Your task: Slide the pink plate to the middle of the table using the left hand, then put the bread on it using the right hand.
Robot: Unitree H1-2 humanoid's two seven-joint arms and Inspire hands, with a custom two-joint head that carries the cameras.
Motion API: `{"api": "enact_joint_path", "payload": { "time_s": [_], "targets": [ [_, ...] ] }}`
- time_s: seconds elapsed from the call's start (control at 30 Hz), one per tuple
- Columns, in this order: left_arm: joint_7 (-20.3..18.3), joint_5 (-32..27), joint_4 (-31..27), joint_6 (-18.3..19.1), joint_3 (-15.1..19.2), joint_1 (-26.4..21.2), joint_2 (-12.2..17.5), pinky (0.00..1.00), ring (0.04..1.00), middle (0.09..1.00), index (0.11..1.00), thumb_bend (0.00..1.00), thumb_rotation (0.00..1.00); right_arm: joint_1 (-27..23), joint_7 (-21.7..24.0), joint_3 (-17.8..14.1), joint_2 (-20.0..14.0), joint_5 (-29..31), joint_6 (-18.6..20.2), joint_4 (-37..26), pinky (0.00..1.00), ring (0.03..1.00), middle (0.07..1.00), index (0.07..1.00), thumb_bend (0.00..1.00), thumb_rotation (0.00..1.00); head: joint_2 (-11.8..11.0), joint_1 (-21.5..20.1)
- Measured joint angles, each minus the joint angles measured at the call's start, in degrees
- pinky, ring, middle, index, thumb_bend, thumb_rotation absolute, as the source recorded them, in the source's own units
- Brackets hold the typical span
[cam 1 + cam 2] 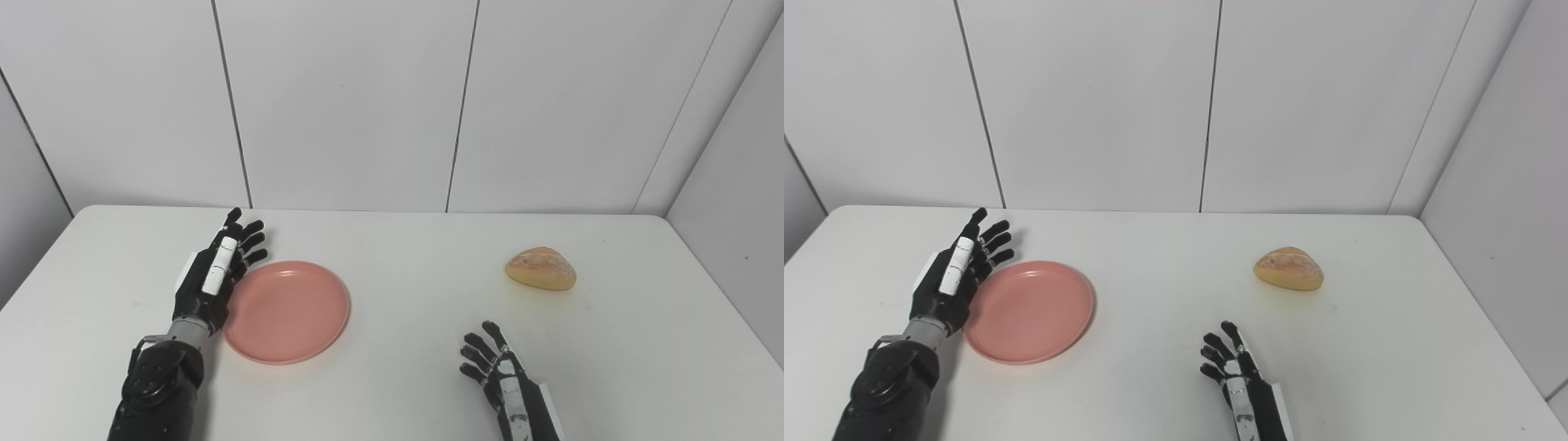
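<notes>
Two head cameras, side by side, high above near table [392,392] edge; both face forward and down across tabletop toward panelled back wall [349,104]; medium range, whole far edge of table in frame; arms enter from bottom edge; right eye view sits slightly to right, so plate [1029,311], bread [1289,268] and wall seams fall further left than in left eye view; right side wall [1507,184] fills more of right eye view; shared part: nearly whole tabletop, both hands, back wall.
</notes>
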Motion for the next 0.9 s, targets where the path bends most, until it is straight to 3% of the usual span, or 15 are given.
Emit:
{"api": "enact_joint_path", "payload": {
  "time_s": [0.17,0.37,0.67,0.9],
  "targets": [
    [0.51,1.18,-1.83,1.84,-0.87,0.48,-0.12,0.78,0.883,0.892,0.979,0.91,0.81,-0.26,-0.02,0.29,0.28,-0.34,0.0,0.21,0.82,0.846,0.854,0.925,0.91,0.93,0.62,-1.23],
    [0.51,0.92,-4.18,4.19,-1.49,1.1,-1.55,0.84,0.887,0.88,0.978,0.91,0.78,-0.6,-0.14,0.52,0.81,-0.64,0.0,0.31,0.81,0.843,0.855,0.924,0.91,0.93,1.14,-1.41],
    [0.5,0.89,-4.39,5.42,-2.11,1.78,-3.24,0.86,0.89,0.886,0.96,0.92,0.76,-0.67,-0.14,0.66,0.91,-0.71,0.01,0.29,0.82,0.848,0.858,0.925,0.91,0.93,1.23,-0.27],
    [0.66,1.06,-6.19,6.07,-1.94,1.75,-2.96,0.77,0.875,0.891,0.975,0.89,0.82,-0.71,-0.11,0.61,0.88,-0.43,0.0,0.31,0.82,0.852,0.862,0.927,0.92,0.93,1.06,0.0]
  ]
}}
